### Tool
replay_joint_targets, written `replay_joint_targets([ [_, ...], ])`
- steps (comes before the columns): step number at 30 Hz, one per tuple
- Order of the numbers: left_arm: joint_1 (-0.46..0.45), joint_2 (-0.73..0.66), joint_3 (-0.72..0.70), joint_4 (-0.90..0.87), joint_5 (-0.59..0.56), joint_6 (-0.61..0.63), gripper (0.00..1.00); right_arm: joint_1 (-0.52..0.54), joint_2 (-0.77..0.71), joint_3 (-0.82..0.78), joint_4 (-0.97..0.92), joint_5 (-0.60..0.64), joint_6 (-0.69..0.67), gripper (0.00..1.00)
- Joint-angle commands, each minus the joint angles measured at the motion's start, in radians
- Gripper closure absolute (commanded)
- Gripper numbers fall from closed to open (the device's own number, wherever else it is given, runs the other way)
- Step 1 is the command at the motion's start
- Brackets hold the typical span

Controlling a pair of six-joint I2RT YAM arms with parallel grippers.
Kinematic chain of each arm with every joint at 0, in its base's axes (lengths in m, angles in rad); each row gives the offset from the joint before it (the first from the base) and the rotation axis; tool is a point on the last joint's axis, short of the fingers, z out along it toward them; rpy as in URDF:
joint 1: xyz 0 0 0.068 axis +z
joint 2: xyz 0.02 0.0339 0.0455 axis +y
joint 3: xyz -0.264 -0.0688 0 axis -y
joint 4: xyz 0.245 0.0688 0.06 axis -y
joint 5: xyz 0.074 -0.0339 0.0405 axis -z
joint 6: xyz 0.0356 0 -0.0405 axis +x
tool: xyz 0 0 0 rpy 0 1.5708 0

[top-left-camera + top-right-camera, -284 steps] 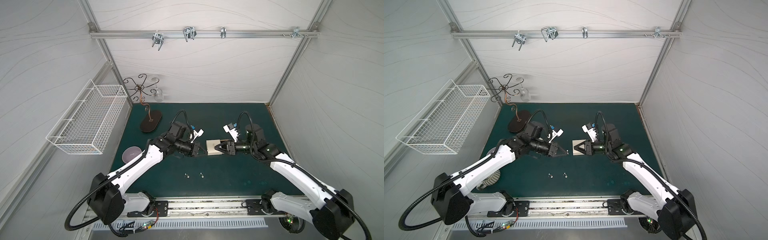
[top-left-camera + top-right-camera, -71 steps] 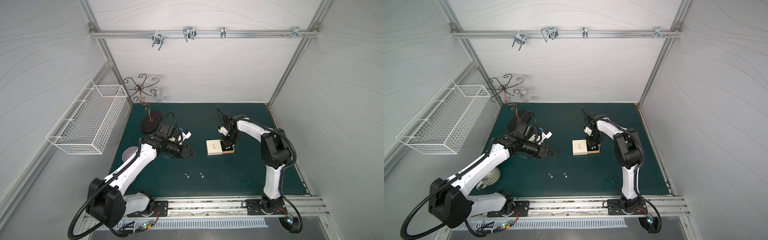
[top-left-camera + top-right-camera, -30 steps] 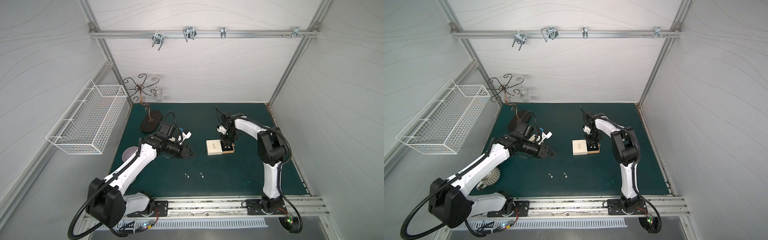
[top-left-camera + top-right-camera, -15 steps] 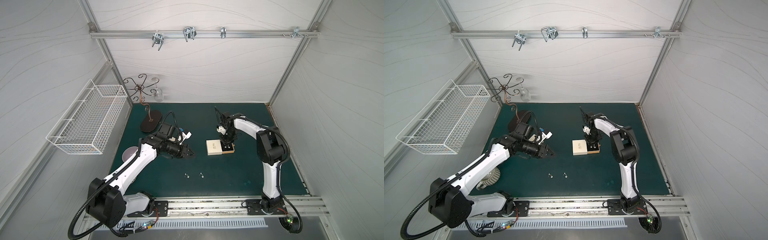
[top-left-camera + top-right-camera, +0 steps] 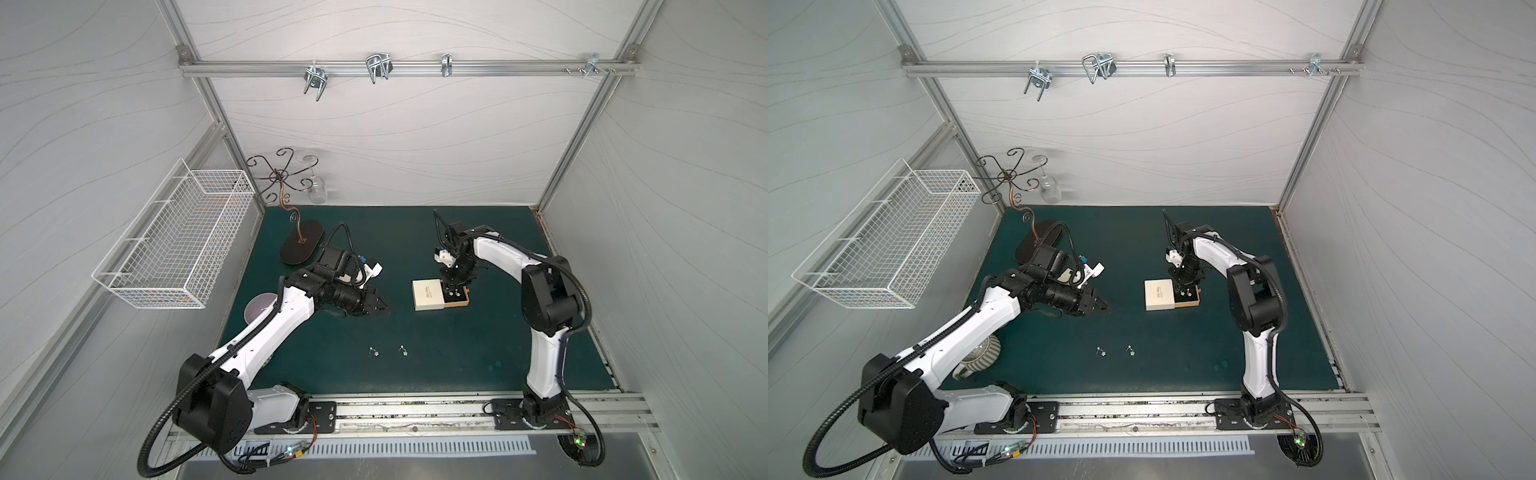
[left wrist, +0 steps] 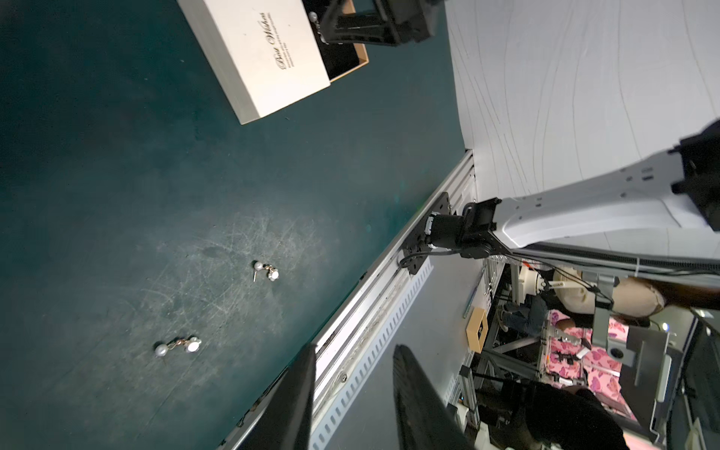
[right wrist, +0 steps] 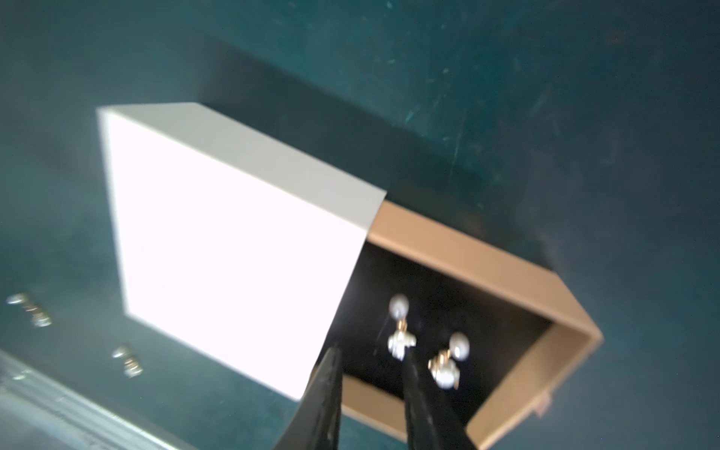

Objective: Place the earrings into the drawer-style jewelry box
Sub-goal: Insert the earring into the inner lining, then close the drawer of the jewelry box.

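Right hand (image 7: 370, 360) hangs over the pulled-out drawer (image 7: 467, 253) on the right of the white box (image 5: 430, 294), fingers spread with nothing between them. Two earrings (image 7: 401, 335) lie in the drawer, one just beside a fingertip. Left hand (image 5: 380, 309), also spread and empty, hovers left of the box. Two other earrings (image 5: 375, 352) lie on the table (image 5: 478, 353), nearer the front.

The jewelry box (image 5: 432, 294) is a cream sleeve with dark script on its top, and it lies flat. Its tan drawer (image 7: 506, 272) is pulled partway out of one end, showing a black lining. The earrings in the drawer (image 7: 399, 331) are two, side by side, each with pale round beads on a small gold link. The loose earrings (image 6: 266, 270), two more of the same kind, lie flat outside, well apart from the box on its near side.
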Motion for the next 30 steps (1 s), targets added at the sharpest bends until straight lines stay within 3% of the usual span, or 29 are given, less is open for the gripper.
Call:
replay_joint_targets([
  [1, 0.002, 0.043, 0.034, 0.057, -0.108, -0.084, 0.63, -0.058, -0.13, -0.063, 0.045, -0.137, 0.051, 0.65],
  [9, -0.022, 0.207, 0.087, 0.142, -0.273, -0.226, 0.59, -0.228, -0.306, -0.304, 0.291, -0.321, 0.24, 0.58],
  [16, -0.099, 0.414, 0.166, 0.276, -0.321, -0.296, 0.41, -0.288, -0.256, -0.404, 0.437, -0.401, 0.314, 0.59],
  [23, -0.13, 0.591, 0.26, 0.36, -0.338, -0.326, 0.33, -0.288, -0.175, -0.42, 0.505, -0.371, 0.336, 0.58],
  [30, -0.152, 0.676, 0.318, 0.385, -0.352, -0.334, 0.32, -0.284, -0.175, -0.435, 0.516, -0.296, 0.323, 0.54],
])
